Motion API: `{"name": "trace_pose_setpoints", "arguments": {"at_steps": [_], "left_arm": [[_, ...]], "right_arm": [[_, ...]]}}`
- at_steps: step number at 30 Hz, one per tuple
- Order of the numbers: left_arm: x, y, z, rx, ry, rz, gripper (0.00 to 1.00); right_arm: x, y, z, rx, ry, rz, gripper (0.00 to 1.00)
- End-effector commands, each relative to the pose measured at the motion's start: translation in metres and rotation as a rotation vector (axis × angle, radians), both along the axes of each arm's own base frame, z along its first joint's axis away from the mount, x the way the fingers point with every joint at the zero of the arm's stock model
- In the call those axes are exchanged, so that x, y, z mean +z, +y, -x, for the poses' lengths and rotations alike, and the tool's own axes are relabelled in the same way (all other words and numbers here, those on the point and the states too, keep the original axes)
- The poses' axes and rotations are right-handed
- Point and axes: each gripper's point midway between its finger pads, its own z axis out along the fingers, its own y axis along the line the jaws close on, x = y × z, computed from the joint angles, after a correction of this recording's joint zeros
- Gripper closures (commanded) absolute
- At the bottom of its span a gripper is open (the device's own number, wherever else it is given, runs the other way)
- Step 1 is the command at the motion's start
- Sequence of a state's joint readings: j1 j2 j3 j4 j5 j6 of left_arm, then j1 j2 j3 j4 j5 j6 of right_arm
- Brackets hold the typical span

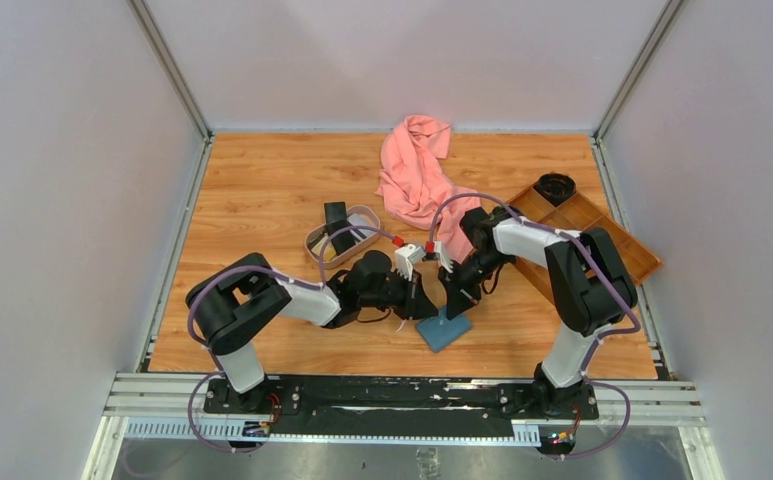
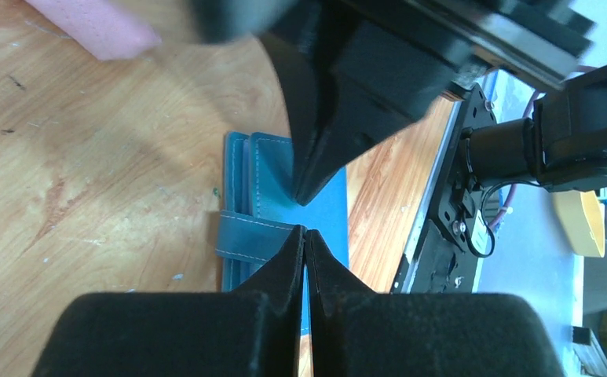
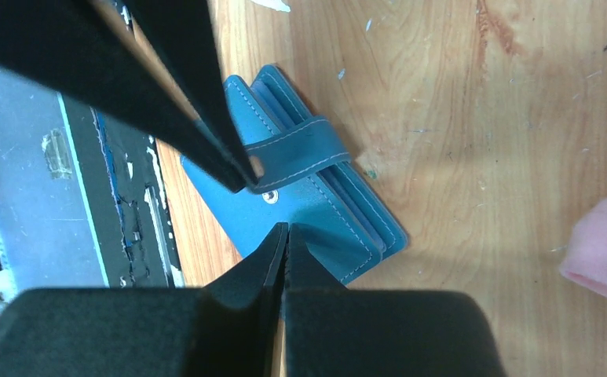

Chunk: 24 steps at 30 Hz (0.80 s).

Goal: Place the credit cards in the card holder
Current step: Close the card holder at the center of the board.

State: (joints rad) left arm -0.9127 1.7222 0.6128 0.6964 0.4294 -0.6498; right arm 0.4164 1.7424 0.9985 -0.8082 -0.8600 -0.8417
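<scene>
Here we find both pairs of fingers clenched tight, with nothing visible between them. The left gripper (image 2: pixel 303 234) has its closed tips down at the free end of the little tab (image 2: pixel 254 236) on the card holder (image 2: pixel 272 177), touching it or just above it; we cannot tell which. The right gripper (image 3: pixel 285 229) hangs point-down over the same wallet, its tips near the snap (image 3: pixel 268 196). The two sets of tips stand just beside each other.

The card holder lies folded shut on the table (image 1: pixel 262 190), near the front edge between the two arms, with the tab wrapped round its open side. The credit cards (image 1: pixel 338 218) sit well apart from it in the oval tray (image 1: pixel 309 243) beyond the left arm; we see none in the wallet. A pink cloth (image 1: pixel 417 170) lies further back.

We judge the step in hand to be opening the wallet, so the task is barely begun. Next, one set of tips must work under the tab and fold it back while the other pins the body down. The wallet looks thin and light, so it may slide or come up whole unless held.
</scene>
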Motion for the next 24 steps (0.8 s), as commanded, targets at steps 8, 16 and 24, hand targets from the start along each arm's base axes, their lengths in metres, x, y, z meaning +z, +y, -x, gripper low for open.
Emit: {"name": "trace_pose_setpoints", "arguments": {"at_steps": [8,16,24], "left_arm": [[-0.01,-0.011,0.01,0.019,-0.035,-0.031,1.0],[-0.013,-0.012,0.011,0.04,-0.032,-0.041,1.0],[-0.02,-0.016,0.013,0.056,-0.022,-0.057,1.0]], "right_arm": [[-0.011,-0.001,0.003,-0.045,0.107,0.087,1.0],[-0.014,-0.002,0.003,-0.051,0.114,0.105,1.0],[-0.015,-0.003,0.002,-0.057,0.117,0.114,1.0]]}}
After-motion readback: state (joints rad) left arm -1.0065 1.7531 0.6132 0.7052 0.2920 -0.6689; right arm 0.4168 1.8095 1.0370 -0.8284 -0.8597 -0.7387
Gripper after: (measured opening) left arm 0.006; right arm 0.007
